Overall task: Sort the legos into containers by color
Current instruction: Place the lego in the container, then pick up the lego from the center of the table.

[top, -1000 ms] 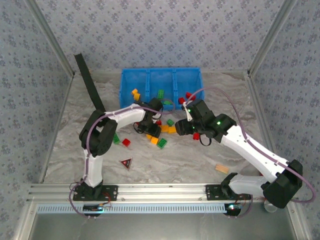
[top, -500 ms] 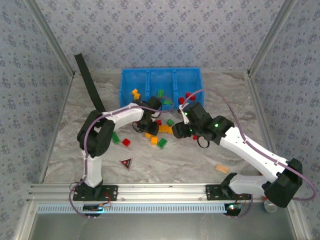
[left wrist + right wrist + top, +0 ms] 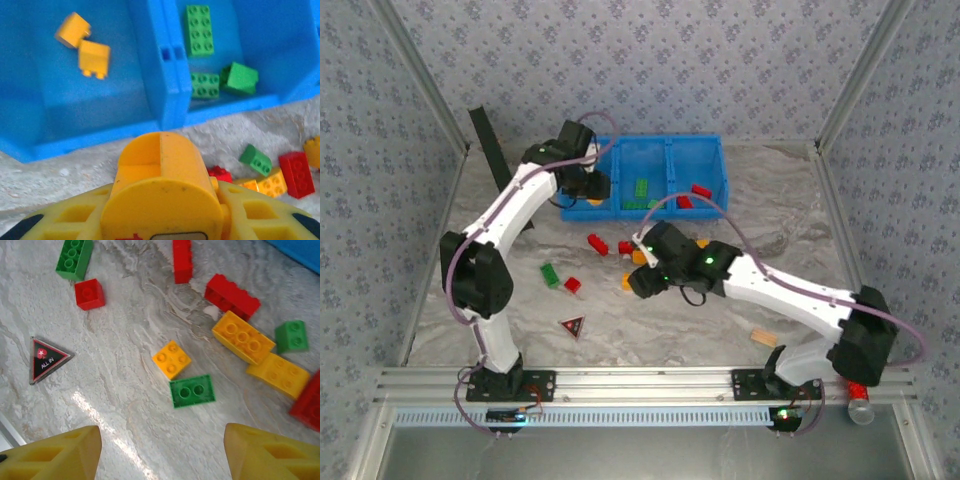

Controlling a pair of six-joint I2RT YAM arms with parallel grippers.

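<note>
The bin (image 3: 710, 160) lies directly ahead of the left gripper (image 3: 595, 187), whose arm reaches far forward. Its jaws clamp an orange brick (image 3: 160, 175) over the bin's near wall. The right arm bends low over the table (image 3: 125, 410). The right gripper (image 3: 160, 452) stands wide open and empty, with loose bricks (image 3: 172, 359) just ahead.

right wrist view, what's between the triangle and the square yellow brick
Nothing: the right wrist view shows bare table from the triangle to the yellow brick.
</note>
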